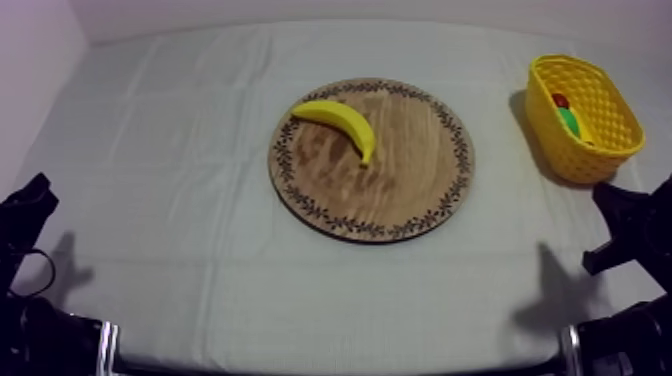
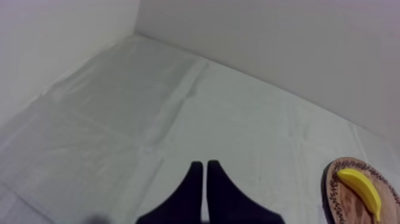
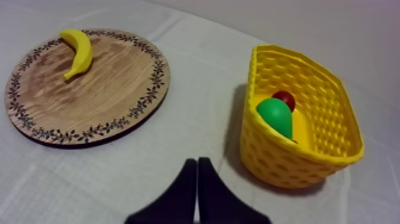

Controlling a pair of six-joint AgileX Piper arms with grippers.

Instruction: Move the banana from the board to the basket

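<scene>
Banana [image 1: 340, 120] on the round wooden board [image 1: 400, 185]; both hands were closed on nothing.
The worktop [image 1: 180, 200] wore a creased grey-white cloth. At its middle sat the grainy board with a leaf-patterned rim; well apart, at the right, stood the yellow basket [image 1: 592, 160], oval with lattice walls. The smooth, curved banana rested near the board's far left edge. In the basket a glossy green pear [image 3: 277, 116] lay just beside a small red fruit [image 3: 286, 98]. The left hand [image 2: 205, 167] and right hand [image 3: 197, 162] each held black fingers together as a narrow wedge.
</scene>
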